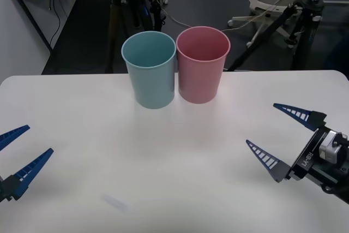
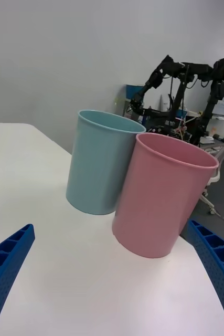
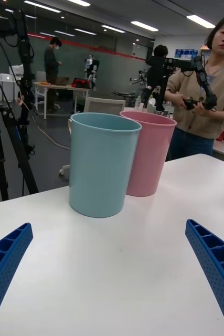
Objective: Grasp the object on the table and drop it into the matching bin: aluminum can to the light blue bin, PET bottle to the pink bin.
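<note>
The tall pale blue tapered plastic bin (image 3: 103, 164) stands upright on the smooth white tabletop (image 3: 117, 273), and the tall pink plastic bin of like shape (image 3: 147, 155) stands just behind and beside it, their sides touching or nearly so. The left tool (image 3: 112, 273) points toward them, its two blue ribbed fingers (image 3: 212, 262) spread wide apart above the bare surface, holding nothing.
</note>
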`<state>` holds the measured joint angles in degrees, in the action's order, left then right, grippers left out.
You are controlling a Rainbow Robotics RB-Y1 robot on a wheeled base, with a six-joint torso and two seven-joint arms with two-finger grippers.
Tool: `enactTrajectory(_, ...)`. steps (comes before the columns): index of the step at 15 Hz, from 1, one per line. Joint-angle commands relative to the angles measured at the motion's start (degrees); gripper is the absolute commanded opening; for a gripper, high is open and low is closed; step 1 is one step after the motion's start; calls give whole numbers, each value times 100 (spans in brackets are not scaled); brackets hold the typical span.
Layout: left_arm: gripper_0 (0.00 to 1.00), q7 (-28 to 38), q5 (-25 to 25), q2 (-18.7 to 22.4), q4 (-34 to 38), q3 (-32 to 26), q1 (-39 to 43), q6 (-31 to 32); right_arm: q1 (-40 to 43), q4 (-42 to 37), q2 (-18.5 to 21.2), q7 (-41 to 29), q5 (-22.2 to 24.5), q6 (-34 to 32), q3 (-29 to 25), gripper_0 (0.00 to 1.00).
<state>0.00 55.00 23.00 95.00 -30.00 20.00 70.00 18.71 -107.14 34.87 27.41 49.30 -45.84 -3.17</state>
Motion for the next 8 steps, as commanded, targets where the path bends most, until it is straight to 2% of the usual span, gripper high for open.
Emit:
enactTrajectory(1, 100, 0, 0, 0, 0, 0, 0, 0, 142, 0, -7, -166, 9, -118, 1, 100)
enactTrajectory(8, 100, 0, 0, 0, 0, 0, 0, 0, 195, 0, -16, -333, 44, -188, 1, 100)
